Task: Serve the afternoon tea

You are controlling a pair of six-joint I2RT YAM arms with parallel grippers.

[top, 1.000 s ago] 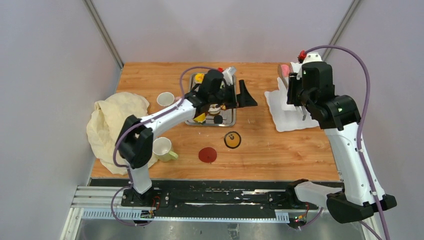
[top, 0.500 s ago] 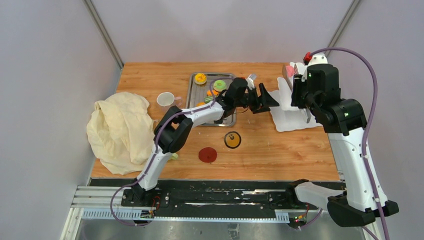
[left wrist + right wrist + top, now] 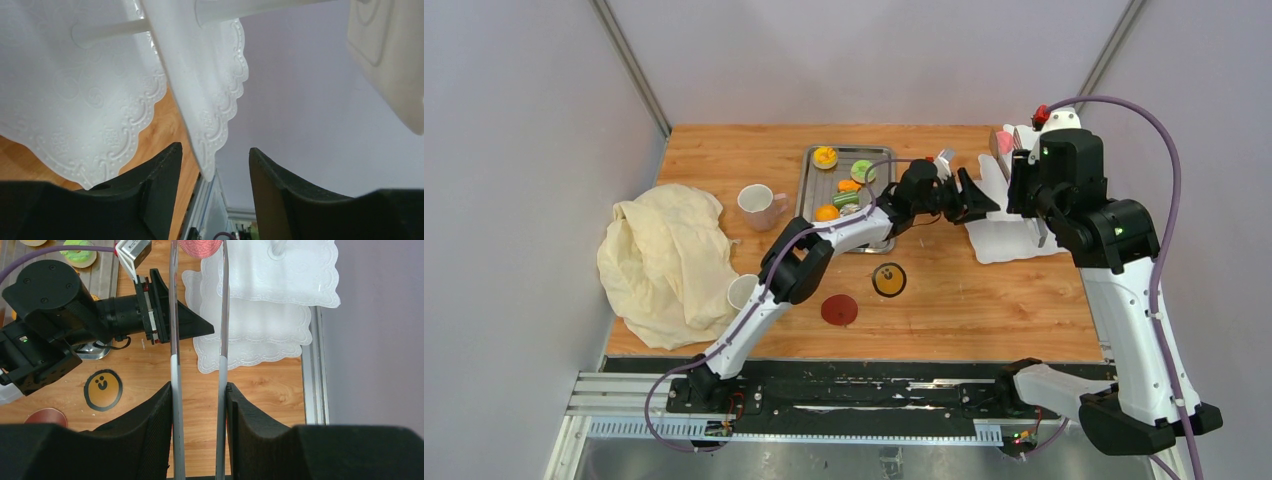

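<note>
The white tiered stand [image 3: 1009, 228] stands at the right of the table. My left gripper [image 3: 979, 203] reaches across to its left side. In the left wrist view its jaws are apart, with the scalloped rim of a tier [image 3: 207, 145] between them and touching neither finger. My right gripper [image 3: 198, 390] is shut on the metal tongs [image 3: 174, 340], which pinch a pink disc [image 3: 200, 246] above the stand's far edge. On the steel tray [image 3: 809, 190] lie a green donut [image 3: 863, 171] and orange tarts [image 3: 825, 156]. Two mugs [image 3: 759, 203] sit left of it; the nearer mug [image 3: 742, 291] is partly hidden by my left arm.
A yellow coaster [image 3: 888, 279] and a red coaster [image 3: 839, 309] lie near the table's front middle. A crumpled cream cloth [image 3: 664, 260] covers the left side. The stand sits close to the table's right edge [image 3: 311, 365].
My left arm has swung right from over the tray to the stand, and its jaws have narrowed. My right arm with the tongs shifted slightly right, then held still.
</note>
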